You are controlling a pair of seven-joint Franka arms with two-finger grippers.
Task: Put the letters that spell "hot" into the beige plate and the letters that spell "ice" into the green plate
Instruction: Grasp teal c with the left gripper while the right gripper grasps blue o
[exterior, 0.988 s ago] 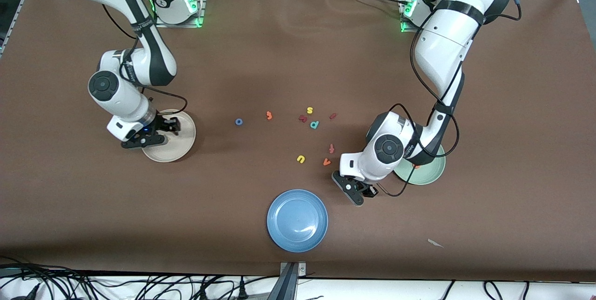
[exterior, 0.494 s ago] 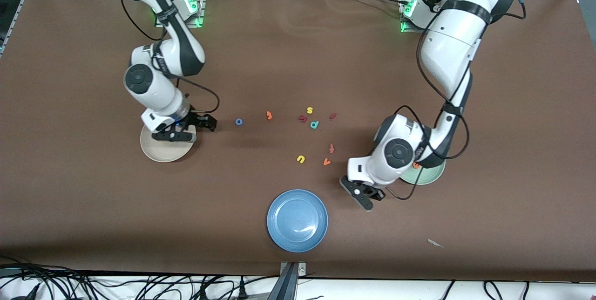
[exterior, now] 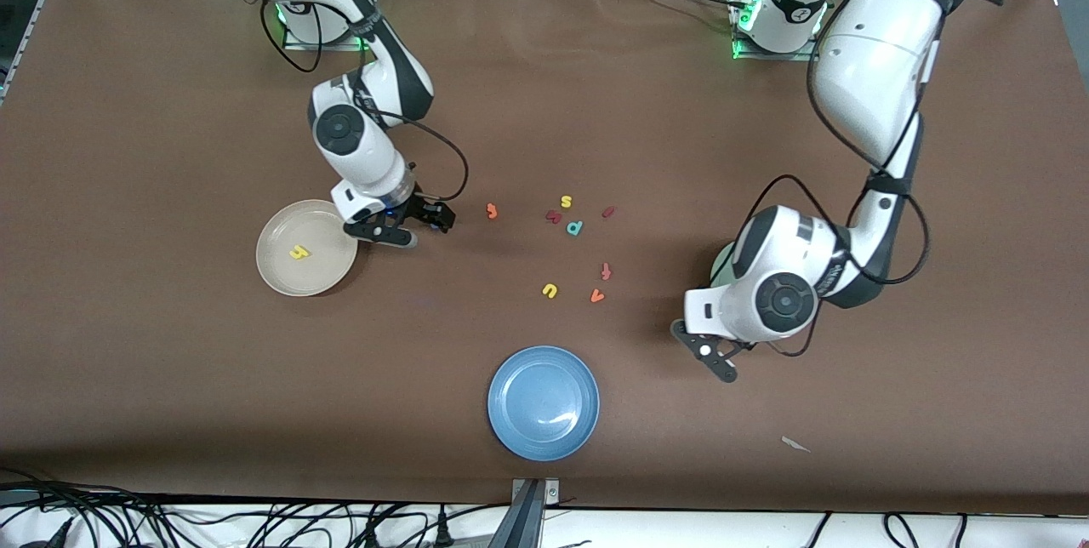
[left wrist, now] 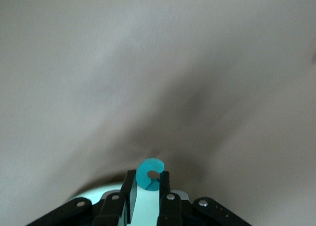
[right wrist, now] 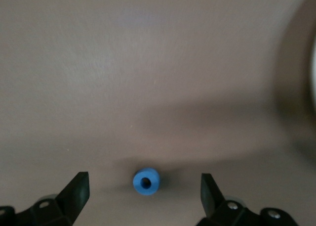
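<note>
The beige plate [exterior: 281, 276] lies toward the right arm's end of the counter [exterior: 170, 412], with the yellow h [exterior: 298, 252] in it. Just beside the plate, the right end effector [exterior: 423, 227] hangs low over the counter, its fingers spread wide. The right wrist view shows the blue o [right wrist: 146, 181] lying flat on the counter between them, touched by neither.

Next on the counter comes the orange t [exterior: 491, 210], then a loose scatter: a yellow s [exterior: 566, 202], a teal d [exterior: 575, 228], a yellow u [exterior: 550, 290], an orange v [exterior: 597, 296], a red f [exterior: 606, 271] and the maroon i [exterior: 607, 211]. The blue plate [exterior: 543, 403] lies nearer the camera than all of these.

The left end effector [exterior: 713, 354] is over bare counter, clamped on the teal c [left wrist: 149, 174]. Just beside it, the left arm covers most of the green plate [exterior: 721, 263]; only a sliver of rim shows.
</note>
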